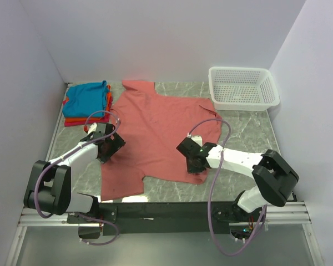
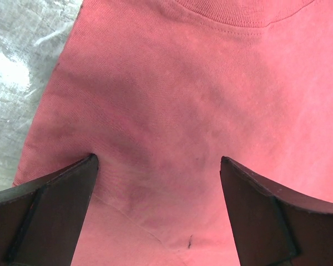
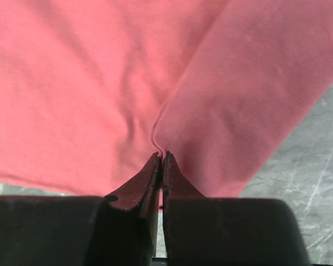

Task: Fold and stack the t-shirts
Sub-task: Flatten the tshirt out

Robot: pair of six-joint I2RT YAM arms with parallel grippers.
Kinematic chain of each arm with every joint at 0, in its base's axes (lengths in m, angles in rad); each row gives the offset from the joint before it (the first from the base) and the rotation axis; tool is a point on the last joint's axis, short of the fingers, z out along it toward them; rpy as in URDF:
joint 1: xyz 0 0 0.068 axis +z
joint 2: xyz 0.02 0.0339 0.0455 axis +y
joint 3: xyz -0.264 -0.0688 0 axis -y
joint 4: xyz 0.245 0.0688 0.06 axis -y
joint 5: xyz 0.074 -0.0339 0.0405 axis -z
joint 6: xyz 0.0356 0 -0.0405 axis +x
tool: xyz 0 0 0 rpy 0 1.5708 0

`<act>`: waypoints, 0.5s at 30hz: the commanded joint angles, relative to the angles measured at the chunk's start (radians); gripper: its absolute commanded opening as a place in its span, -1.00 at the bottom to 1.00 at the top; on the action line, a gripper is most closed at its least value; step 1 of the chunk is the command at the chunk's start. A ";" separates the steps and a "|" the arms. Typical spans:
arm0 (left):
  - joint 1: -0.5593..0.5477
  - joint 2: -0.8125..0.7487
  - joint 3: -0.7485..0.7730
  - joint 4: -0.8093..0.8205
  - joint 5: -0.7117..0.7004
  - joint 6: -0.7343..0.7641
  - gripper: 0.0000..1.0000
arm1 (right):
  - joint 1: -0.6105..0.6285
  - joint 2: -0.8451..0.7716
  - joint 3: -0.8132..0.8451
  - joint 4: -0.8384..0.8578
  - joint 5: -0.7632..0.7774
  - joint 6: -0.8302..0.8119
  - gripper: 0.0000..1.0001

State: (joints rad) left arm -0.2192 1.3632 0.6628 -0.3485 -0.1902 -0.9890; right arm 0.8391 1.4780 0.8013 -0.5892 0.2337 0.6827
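1. From the top view, we see a folded stack (image 1: pixel 87 102) of teal, orange and red t-shirts beyond the left pincer (image 1: pixel 108 145), so that share looks done. The salmon-pink t-shirt (image 1: pixel 155 127) lies spread flat between both pincers, not yet folded. A white basket (image 1: pixel 243 70) sits well beyond the right pincer (image 1: pixel 191 159).
2. In the left wrist view, the left pincer (image 2: pixel 158 160) stands spread wide over the cloth, holding nothing. The ribbed neckband (image 2: pixel 244 14) lies ahead of it.
3. In the right wrist view, the right pincer (image 3: pixel 160 158) is pressed together, pinching a small ridge of the salmon-pink t-shirt near its edge, and creases fan out from the tips. We judge the first fold is only beginning.
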 commanded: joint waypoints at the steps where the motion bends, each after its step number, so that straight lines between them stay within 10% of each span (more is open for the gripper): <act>1: 0.015 0.045 -0.031 -0.046 -0.019 0.003 0.99 | -0.034 -0.051 -0.022 -0.021 0.041 0.037 -0.96; 15: 0.017 0.011 -0.028 -0.102 0.003 -0.010 0.99 | -0.459 -0.626 -0.303 -0.103 0.041 0.149 -0.96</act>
State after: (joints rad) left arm -0.2111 1.3605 0.6636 -0.3496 -0.1806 -0.9905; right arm 0.4065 0.9428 0.5411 -0.6445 0.2527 0.7792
